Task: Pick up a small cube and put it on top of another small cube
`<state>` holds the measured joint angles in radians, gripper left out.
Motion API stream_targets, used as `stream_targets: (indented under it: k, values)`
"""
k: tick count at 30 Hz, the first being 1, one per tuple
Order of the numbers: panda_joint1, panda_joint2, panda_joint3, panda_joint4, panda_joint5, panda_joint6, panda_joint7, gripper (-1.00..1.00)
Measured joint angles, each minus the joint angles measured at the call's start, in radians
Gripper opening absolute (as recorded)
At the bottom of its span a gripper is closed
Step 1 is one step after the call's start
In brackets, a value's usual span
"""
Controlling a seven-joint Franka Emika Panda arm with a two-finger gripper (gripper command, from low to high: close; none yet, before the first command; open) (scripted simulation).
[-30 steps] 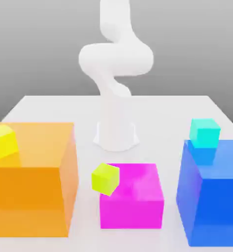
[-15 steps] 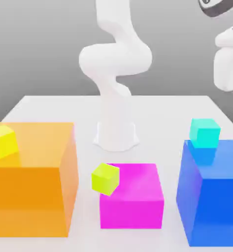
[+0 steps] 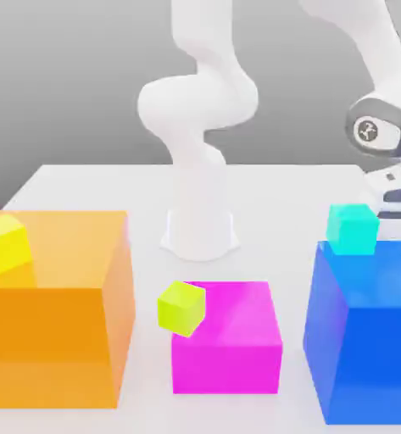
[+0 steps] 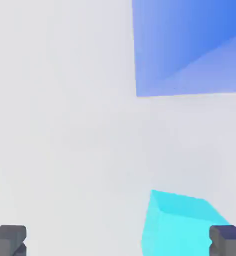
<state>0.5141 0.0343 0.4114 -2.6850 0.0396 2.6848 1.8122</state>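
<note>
End effector (image 4: 118, 241) spread wide, holding nothing, cyan cube (image 3: 353, 229) beside one finger (image 4: 228, 240), blue block (image 3: 369, 326) close by

Three big blocks, all in the exterior view's lower half: one orange block (image 3: 55, 309) at lower left, one magenta block (image 3: 229, 339) at lower centre, one blue block (image 3: 369, 331) at lower right. Three small cubes: one cyan cube (image 3: 353, 228) at right of centre, one yellow cube (image 3: 4, 244) at the left edge, one yellow-green cube (image 3: 181, 308) just below centre. One white arm (image 3: 199, 110) across upper centre and upper right. One white table (image 3: 93, 186). Two dark fingertips (image 4: 8, 240) in the hand view's lower corners.
</note>
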Motion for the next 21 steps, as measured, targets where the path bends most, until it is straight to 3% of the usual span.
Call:
stream_targets:
  k: [4,6,11,12,18,21]
  values:
    - [0.023,-0.023,0.007,-0.131,-0.039,0.133,0.154,0.0]
    - [0.04,0.018,-0.019,-0.146,-0.116,0.192,0.23,0.0]
    - [0.197,0.192,-0.234,-0.116,-0.355,0.333,0.413,0.0]
    - [0.237,0.22,-0.276,-0.111,-0.368,0.357,0.424,-1.0]
    - [0.256,0.234,-0.297,-0.108,-0.378,0.372,0.432,-1.0]
    - [0.2,0.17,-0.225,-0.122,-0.31,0.321,0.38,-1.0]
